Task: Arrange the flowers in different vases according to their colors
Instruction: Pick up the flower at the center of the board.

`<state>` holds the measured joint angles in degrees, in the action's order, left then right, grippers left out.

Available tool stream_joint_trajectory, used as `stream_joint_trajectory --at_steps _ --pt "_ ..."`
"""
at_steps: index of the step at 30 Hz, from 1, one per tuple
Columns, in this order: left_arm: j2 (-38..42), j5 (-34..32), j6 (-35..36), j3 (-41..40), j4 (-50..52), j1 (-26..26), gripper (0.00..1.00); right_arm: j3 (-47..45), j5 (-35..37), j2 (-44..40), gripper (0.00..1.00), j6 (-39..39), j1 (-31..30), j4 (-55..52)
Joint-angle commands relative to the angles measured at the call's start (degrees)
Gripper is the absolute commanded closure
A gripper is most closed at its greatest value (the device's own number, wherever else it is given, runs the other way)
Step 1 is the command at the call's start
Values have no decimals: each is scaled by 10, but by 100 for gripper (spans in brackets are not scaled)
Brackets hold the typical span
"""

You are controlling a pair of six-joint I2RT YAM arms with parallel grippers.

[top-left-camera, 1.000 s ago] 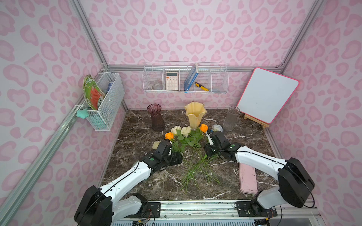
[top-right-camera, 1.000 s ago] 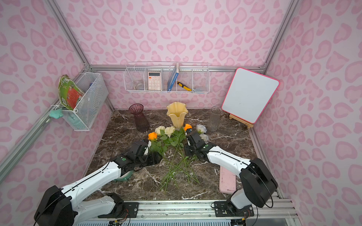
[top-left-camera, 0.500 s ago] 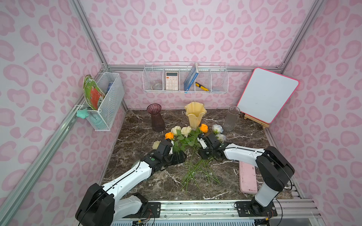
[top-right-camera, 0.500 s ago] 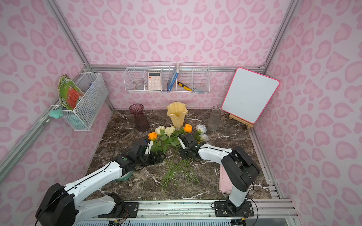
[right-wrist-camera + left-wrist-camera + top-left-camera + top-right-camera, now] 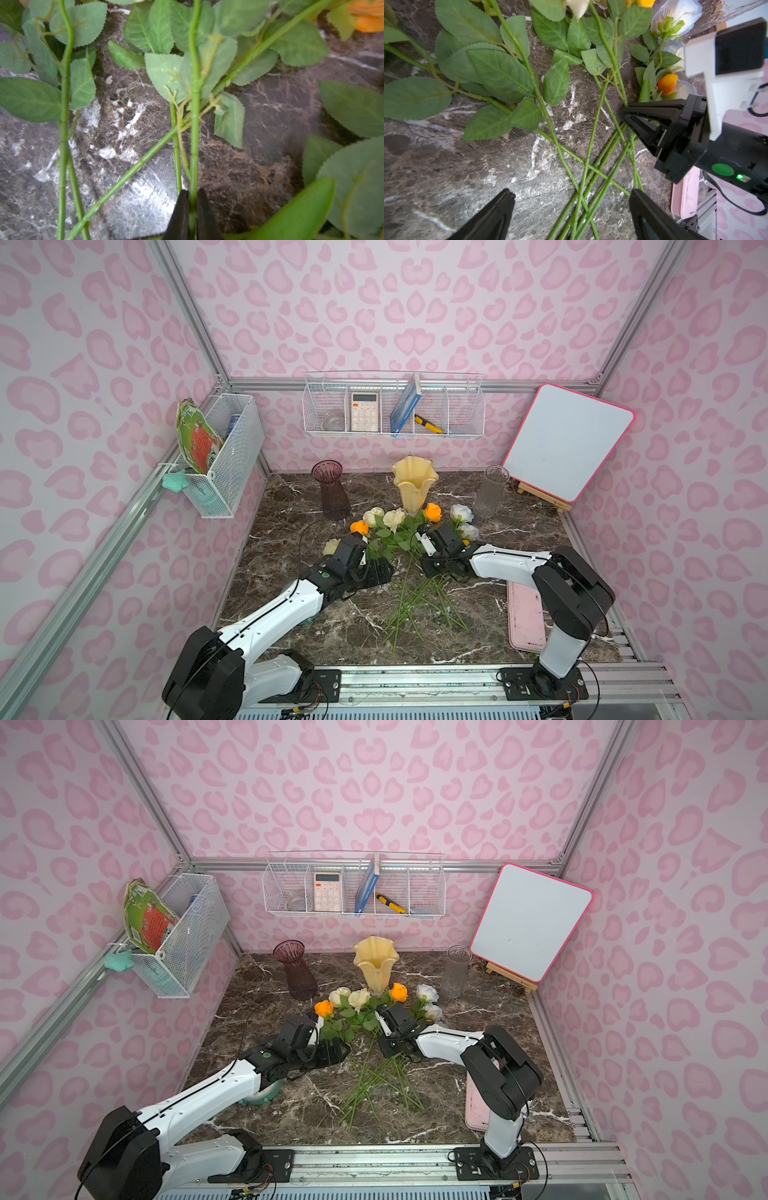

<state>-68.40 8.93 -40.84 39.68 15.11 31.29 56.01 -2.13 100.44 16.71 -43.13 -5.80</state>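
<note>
Right gripper (image 5: 192,212) is clamped tight on one green stem (image 5: 195,128), low on the stalk under its leaves; we can't tell which bloom that stem ends in. Left gripper (image 5: 571,197) is spread wide and holds nothing. Its fingers (image 5: 492,218) straddle the spot where the bare stems cross on the marble table (image 5: 274,539). The flowers (image 5: 399,531) all lie in one fan mid-table, heads toward the back, stem ends toward the front rail. Both wrists sit close on either side of the pile, so we see little slack between them. Along the back edge three vases stand upright in a row, well apart: purple vase (image 5: 332,493), yellow vase (image 5: 413,485), clear vase (image 5: 490,493). An orange rose (image 5: 433,512) lies just beside the yellow vase's foot and a white rose (image 5: 461,512) just beside the clear vase, so that edge is tight. One cream rose (image 5: 331,546) lies apart from the rest, beside the left wrist. We see bare marble left of the pile up to the wall, and also in front of the stem ends. At the right edge a pink tray (image 5: 525,614) lies beside the right arm's base. A whiteboard (image 5: 565,439) leans in the back right corner. A teal tape roll (image 5: 262,1094) sits under the left forearm.
</note>
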Motion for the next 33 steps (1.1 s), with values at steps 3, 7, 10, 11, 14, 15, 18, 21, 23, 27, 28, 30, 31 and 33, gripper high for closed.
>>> stream_joint_trajectory --at_steps 3,7,10,11,14,15,18,21,23,27,28,30,31,33 --pt "9 -29 22 16 30 0 9 -19 7 -49 97 14 -2 26" --pt "34 -34 28 14 28 0 9 -23 9 -105 99 17 -8 27" --pt "53 -25 46 10 24 0 9 -20 23 -150 100 22 -10 16" --pt "56 -18 55 10 24 0 9 -20 29 -166 100 24 -9 9" --pt "45 4 93 24 36 0 10 -20 48 -222 100 29 -10 -10" --pt "32 10 106 39 51 1 11 -19 59 -242 100 30 -10 -20" --pt "-20 1 142 96 101 14 13 -22 106 -309 100 35 -8 -42" --pt "-88 -26 168 157 146 35 14 -14 117 -370 100 39 22 -77" --pt "-134 -42 182 195 164 51 15 -5 96 -395 100 40 56 -101" --pt "-224 -76 197 258 188 78 17 6 86 -419 100 23 94 -123" --pt "-246 -83 200 271 194 80 17 8 85 -423 100 21 100 -124" --pt "-280 -90 203 294 200 82 20 9 77 -431 100 19 115 -121" --pt "-293 -98 203 302 201 83 20 9 72 -435 100 18 124 -117" --pt "-313 -114 203 317 204 84 21 10 62 -438 100 15 139 -116"
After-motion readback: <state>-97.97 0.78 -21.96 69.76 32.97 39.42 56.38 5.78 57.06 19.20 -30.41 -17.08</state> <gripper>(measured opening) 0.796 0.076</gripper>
